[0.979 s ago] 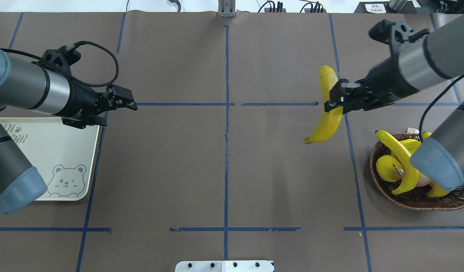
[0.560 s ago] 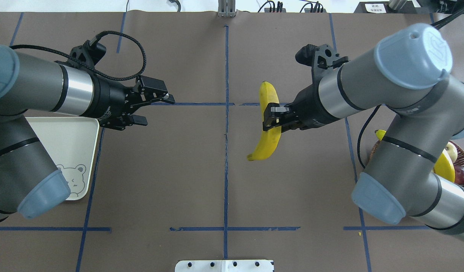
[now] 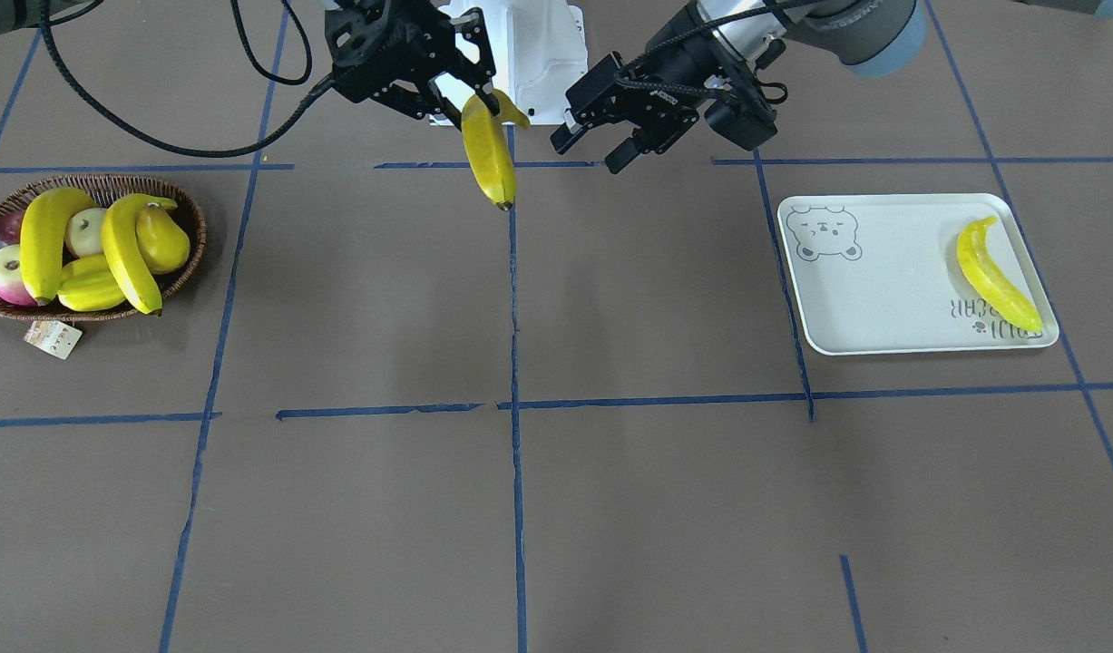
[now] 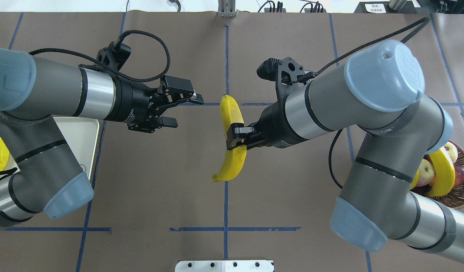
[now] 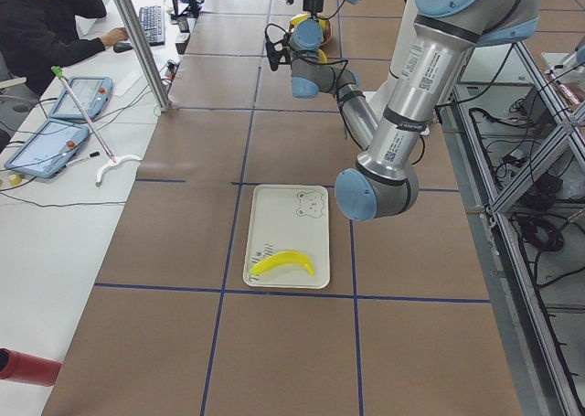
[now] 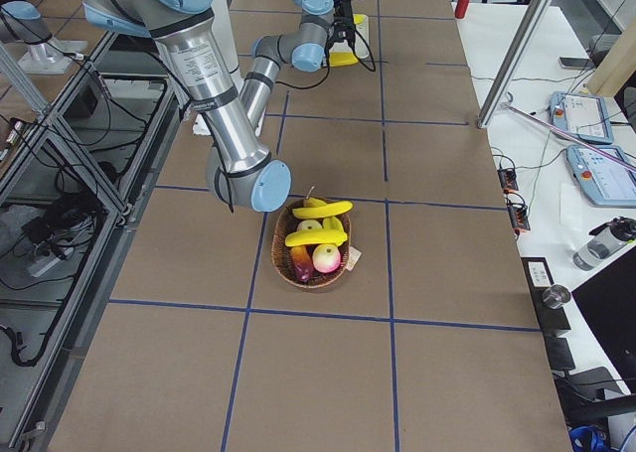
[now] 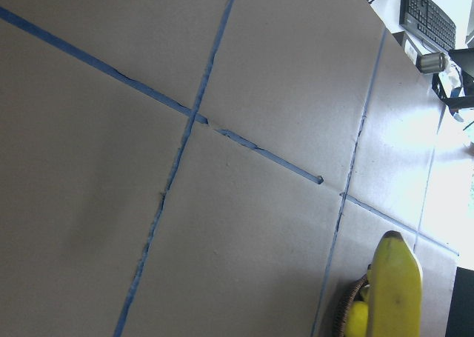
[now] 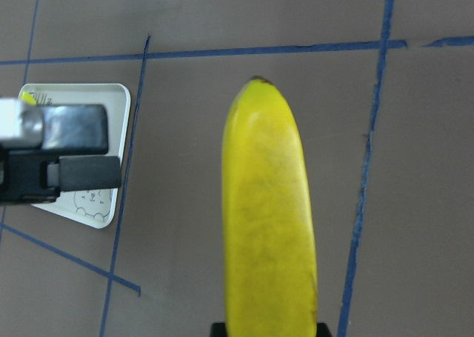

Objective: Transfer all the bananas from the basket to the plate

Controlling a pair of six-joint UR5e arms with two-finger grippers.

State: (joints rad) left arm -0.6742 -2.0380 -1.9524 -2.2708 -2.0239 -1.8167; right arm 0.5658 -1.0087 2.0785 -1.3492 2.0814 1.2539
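Gripping the carried banana [image 4: 235, 160] near its middle, the right gripper [image 4: 235, 138] has both fingers clamped across the fruit. Both banana ends stick out free on either side of the fingers. The fruit hangs in the air over the table's centre tape line, touching nothing else.

The left gripper [image 4: 187, 112] points at it with fingers spread wide and nothing between them. Its fingertips stop just short of the banana's far half, not touching.

This looks like a hand-over being set up. The plate [image 3: 883, 290] sits well behind the left fingers on that arm's side, and the basket [image 3: 198, 240] sits well behind the right fingers on the other side. Probably neither arm covers both ends. The mid-body grip likely leaves a bare end for the left fingers to close on.

One plate banana [image 3: 996, 277] lies along the plate's outer edge, away from the bear drawing. Two basket bananas [image 3: 43, 240] lie on top of the pile, so there seems to be two more to move after this one. A pear [image 3: 163, 240], a starfruit [image 3: 89, 286] and apples [image 3: 7, 272] share the basket and should stay.

The next move needs the left fingers around a free end before the right ones let go. The skin is smooth and curved, so the banana may swivel in a pinch.
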